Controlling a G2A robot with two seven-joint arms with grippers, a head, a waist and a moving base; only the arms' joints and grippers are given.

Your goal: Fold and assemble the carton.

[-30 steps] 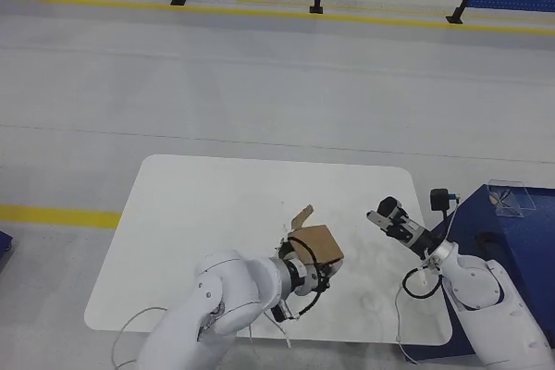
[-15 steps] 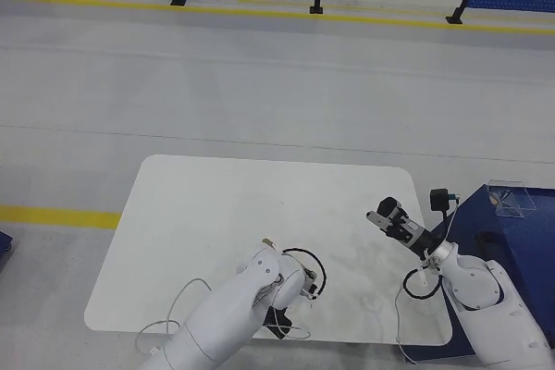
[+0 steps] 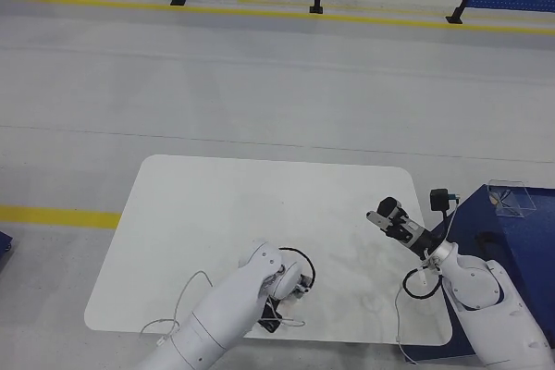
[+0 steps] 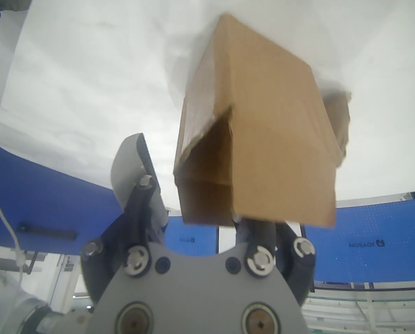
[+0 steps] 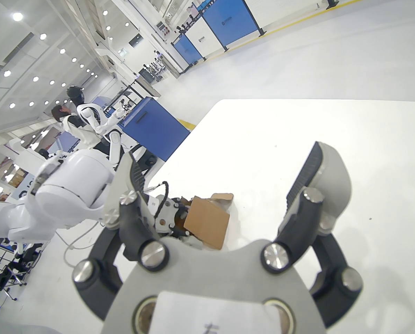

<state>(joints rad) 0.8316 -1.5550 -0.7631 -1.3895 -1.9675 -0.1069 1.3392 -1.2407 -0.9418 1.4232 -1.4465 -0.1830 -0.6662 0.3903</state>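
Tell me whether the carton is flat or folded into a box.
Folded into a box: the carton shows joined side walls, with one end open.

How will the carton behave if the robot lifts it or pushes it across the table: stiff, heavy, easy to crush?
Probably light: the carton is thin brown cardboard, and its open end looks hollow. It is likely to give when squeezed, since that end is unclosed. It should slide rather than roll on the smooth white table, given its flat faces.
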